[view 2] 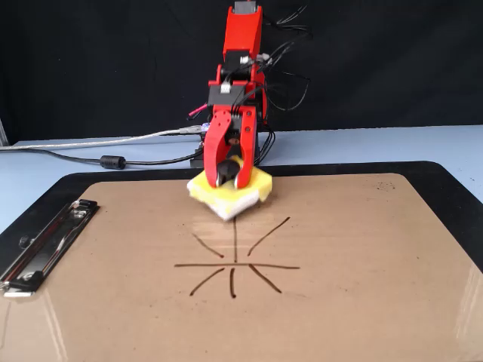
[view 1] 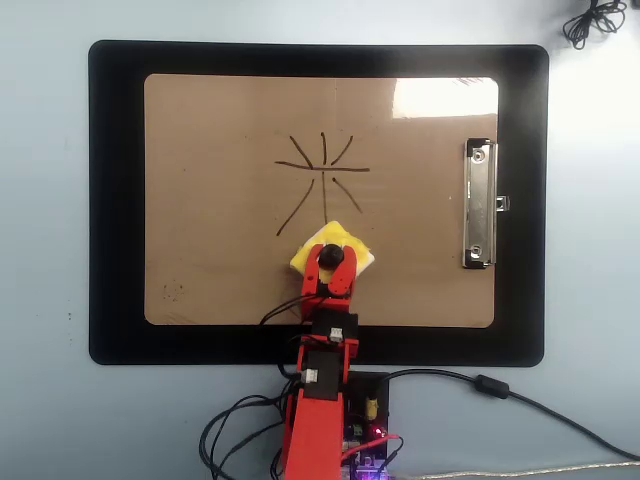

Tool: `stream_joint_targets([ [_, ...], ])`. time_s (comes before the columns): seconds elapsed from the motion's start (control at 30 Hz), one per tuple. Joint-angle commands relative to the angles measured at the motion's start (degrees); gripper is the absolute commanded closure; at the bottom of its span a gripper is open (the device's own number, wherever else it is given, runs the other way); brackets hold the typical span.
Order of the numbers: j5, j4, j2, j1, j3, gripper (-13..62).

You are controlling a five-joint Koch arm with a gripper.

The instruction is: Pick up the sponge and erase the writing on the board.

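Board: a large brown rectangle (view 1: 200,200) with rounded corners is seen, smooth and slightly glossy, with a pale glare patch near its clip end; it is taken as the landmark for all places below.
Clip: a long silver metal clip (view 1: 479,204) is fixed on the board's short edge, at the right in the overhead view and at the lower left in the fixed view (view 2: 45,245).
Mat: a larger black mat (view 1: 115,200) with rounded corners is laid under the board, its border showing on every side.
Table: a pale blue surface (view 1: 40,400) is seen beyond the mat.
Writing: thin dark strokes (view 1: 322,185) crossing in a star shape are drawn near the board's middle; the long stroke's end (view 2: 235,241) runs up to the sponge.
Sponge: a small yellow square (view 1: 352,250) with a white layer below (view 2: 226,197) and a black round knob on top is held just above the board, turned corner-first, at the star's robot-side end.
Gripper: the red plastic gripper (view 2: 229,179) is closed narrowly around the sponge's knob, one finger on each side; it is seen from above over the board's near edge (view 1: 331,262).
Cables: grey and black cables (view 2: 106,154) are laid on the table beyond the board, beside the arm's base.
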Motion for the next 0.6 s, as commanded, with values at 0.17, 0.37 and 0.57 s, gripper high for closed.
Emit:
stream_joint_targets([
  [0.17, -0.35, -24.61, -42.45, 5.54, -31.55, 57.4],
  [0.37, -0.18, -23.73, -50.54, 9.32, -39.46, 57.4],
  [0.57, 6.94, -20.92, -23.64, 13.89, -13.71, 57.4],
])
